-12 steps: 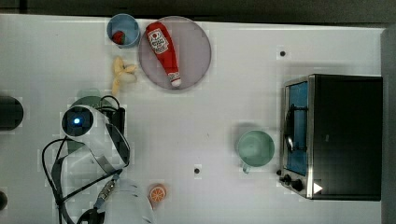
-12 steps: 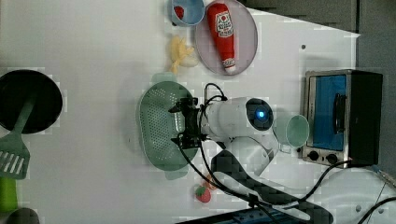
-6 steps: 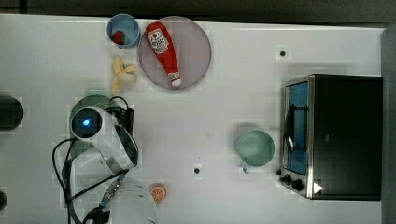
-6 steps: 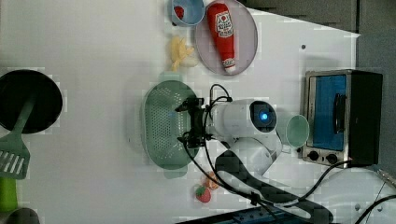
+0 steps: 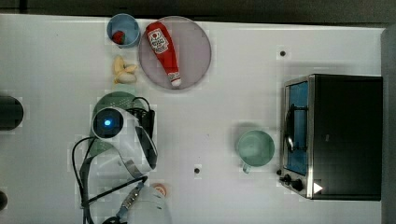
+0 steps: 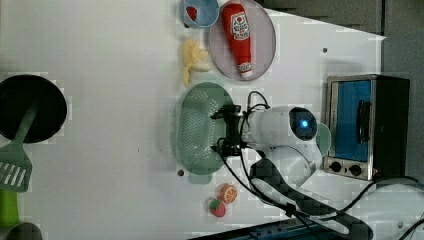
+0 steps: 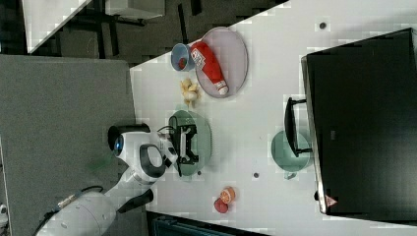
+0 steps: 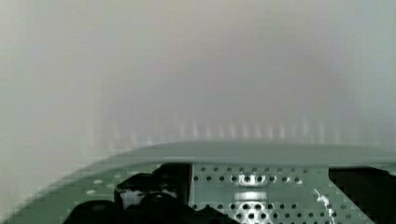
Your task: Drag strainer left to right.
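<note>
On white table point(image 5: 233, 93), top view's left half: pale green strainer point(image 6: 197, 131) lying open side up, mostly hidden under arm in top view, perforated bowl plain in left view. Just beside banana point(image 6: 192, 60), below it in left view; well apart from mint mug point(image 5: 254, 148) and toaster oven point(image 5: 334, 135) on top view's right.

Gripper point(image 6: 226, 131) over strainer bowl, near its rim on left view's right side. Jaws spread wide, one finger toward each end of bowl, nothing between them. Contact with strainer: cannot tell. Wrist view: strainer rim and holed wall point(image 8: 261, 177) close up, dark fingers point(image 8: 140, 196) at either side.

Elsewhere: ketchup bottle point(image 5: 162, 49) flat on grey plate point(image 5: 196, 51); blue bowl point(image 5: 123, 29) with red item beside plate; small orange and red toy fruit point(image 6: 224, 199) near table edge; black pan point(image 6: 30, 107) and spatula point(image 6: 15, 167) on left view's left.
</note>
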### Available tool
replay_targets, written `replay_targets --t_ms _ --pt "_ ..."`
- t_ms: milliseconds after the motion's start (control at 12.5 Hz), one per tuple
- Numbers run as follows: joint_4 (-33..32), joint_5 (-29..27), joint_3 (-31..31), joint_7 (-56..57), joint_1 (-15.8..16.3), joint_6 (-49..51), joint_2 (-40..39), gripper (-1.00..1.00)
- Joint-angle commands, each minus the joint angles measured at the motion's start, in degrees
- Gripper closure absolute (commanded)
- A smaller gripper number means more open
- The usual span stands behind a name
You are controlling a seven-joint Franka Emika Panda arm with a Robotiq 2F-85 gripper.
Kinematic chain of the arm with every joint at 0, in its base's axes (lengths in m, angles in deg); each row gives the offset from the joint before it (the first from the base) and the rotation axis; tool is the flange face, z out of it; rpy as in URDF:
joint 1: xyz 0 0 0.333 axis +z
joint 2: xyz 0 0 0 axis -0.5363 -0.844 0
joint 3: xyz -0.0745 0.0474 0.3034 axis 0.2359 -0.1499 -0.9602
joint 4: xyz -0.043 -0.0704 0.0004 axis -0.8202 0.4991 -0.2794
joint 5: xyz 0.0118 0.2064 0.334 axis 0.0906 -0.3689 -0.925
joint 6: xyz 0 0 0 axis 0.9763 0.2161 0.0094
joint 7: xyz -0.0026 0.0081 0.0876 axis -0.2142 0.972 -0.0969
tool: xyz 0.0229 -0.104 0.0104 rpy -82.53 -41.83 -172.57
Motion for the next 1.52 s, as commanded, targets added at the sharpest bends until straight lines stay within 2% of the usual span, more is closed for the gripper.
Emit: replay_targets --t_ms 80,560,1040,1520 --pt "-1.48 -0.30 2.12 6.73 -1.21 -0.71 1.87 -1.00" --pt "-4.92 -0.30 8.40 14.05 -2.33 -0.73 4.91 -1.00" --pt "-5.68 -0.30 15.56 25.55 -3.31 -1.47 5.27 -1.00" --pt "-5.72 -0.30 21.13 29.13 -3.53 -1.48 5.27 -1.00"
